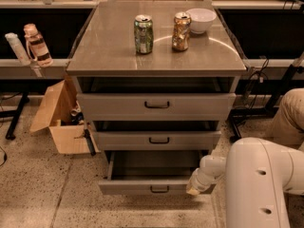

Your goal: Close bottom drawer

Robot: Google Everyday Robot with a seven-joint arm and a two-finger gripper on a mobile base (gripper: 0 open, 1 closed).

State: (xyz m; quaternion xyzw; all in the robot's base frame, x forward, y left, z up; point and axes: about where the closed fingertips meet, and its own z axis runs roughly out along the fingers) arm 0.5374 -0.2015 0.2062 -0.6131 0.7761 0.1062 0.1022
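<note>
First, cabinet (pixel 109 46): a grey three-drawer unit is seen above and to the left of the gripper (pixel 194 190); its loaded top lies well above the gripper, and nothing up there is judged to be concerned by the task.
Arm (pixel 259 184): a white limb is brought in from the lower right, behind the gripper; it is judged to be held low so that the gripper is level with the lowest front panel.
Top drawer (pixel 114 106): its front is well above the gripper; it is not touched.
Middle drawer (pixel 123 140): its front is found just above the gripper and to its left; it is apart from the gripper.
Bottom drawer (pixel 137 186): it is pulled out, with its plain grey inside laid bare; its front panel stretches leftward from the gripper, whose tip is set at the panel's right end; a push inward is judged to be the step in hand; closing is not yet done.
Gripper: it is placed at the right end of the lowest front, low by the floor; whether it is spread or pressed together cannot be told; nothing is seen to be pinched.
Handle (pixel 159 189): the small black centre pull lies near the gripper, to its left; it is not held, since a push on the panel is judged enough.
</note>
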